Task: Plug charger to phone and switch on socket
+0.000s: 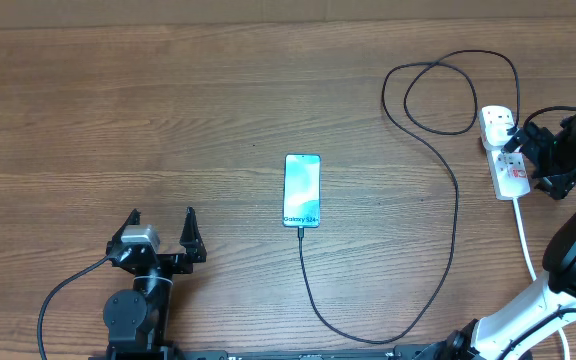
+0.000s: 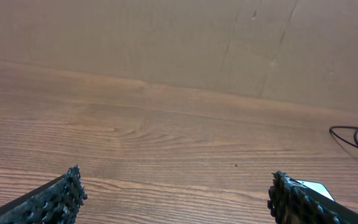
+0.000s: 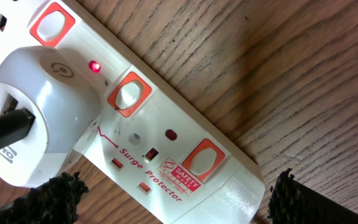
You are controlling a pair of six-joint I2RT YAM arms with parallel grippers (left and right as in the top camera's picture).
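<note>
The right gripper (image 3: 176, 190) gapes over the surge protector (image 3: 185, 140), the charger adapter (image 3: 42, 112) covering one outlet; the left gripper (image 1: 162, 215) gapes empty, away from the phone (image 2: 312, 186).

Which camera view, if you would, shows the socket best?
Right wrist view: the socket fills the frame, its switches and a lit red lamp clear. Overhead shows it small, near the right edge. The left wrist view lacks it.

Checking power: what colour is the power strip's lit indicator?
Red indicator light; right wrist view shows it best.
</note>
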